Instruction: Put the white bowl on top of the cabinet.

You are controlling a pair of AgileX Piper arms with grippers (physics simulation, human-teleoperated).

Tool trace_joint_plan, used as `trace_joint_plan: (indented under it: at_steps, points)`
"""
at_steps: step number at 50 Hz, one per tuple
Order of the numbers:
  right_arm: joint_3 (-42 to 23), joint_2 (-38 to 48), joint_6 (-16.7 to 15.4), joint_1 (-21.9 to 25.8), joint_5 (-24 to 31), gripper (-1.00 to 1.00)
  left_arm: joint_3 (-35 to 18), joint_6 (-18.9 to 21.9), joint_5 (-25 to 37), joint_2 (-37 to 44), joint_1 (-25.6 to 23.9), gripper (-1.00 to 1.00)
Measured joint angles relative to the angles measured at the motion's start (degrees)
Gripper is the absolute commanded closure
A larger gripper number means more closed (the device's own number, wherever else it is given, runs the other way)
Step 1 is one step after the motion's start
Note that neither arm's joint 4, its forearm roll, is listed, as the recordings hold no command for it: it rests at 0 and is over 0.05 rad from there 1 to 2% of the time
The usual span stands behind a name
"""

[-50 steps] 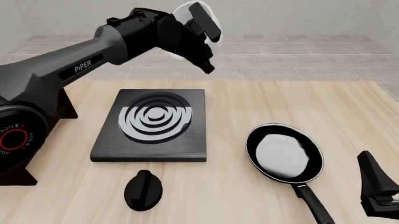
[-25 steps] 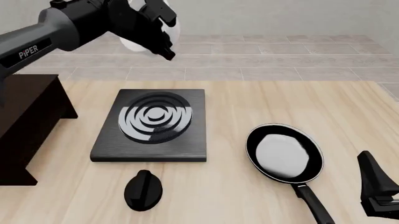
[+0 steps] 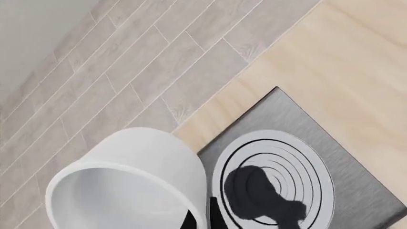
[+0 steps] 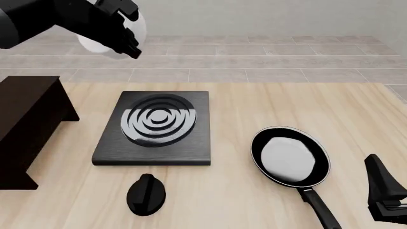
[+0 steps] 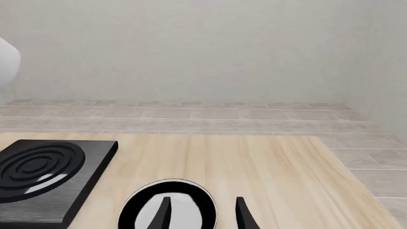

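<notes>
The white bowl hangs high in the air at the back left, tilted, with my left gripper shut on its rim. It is above and behind the stove plate's left side, to the right of the cabinet. In the left wrist view the white bowl fills the foreground, its mouth toward the camera. The cabinet, dark brown with a flat top, stands at the table's left edge. My right gripper is open, low at the front right, nothing between its fingers. A sliver of the white bowl shows in the right wrist view.
A black stove plate with silver rings lies mid-left. A black knob sits in front of it. A black frying pan with a whitish inside lies right of centre, its handle pointing toward the front edge.
My left arm has swung left and back with the bowl, uncovering the cabinet. The right arm has not moved.
</notes>
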Motion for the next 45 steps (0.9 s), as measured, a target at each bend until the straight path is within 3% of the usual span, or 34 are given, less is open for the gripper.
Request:
trace_joint_plan:
  at_steps: [27, 45]
  points:
    - [0.0, 0.0, 0.0, 0.0, 0.0, -1.00, 6.1, 0.1, 4.0, -9.1, 9.0, 1.00]
    - [0.0, 0.0, 0.0, 0.0, 0.0, -1.00, 7.8, 2.4, 8.3, -13.5, 17.7, 1.00]
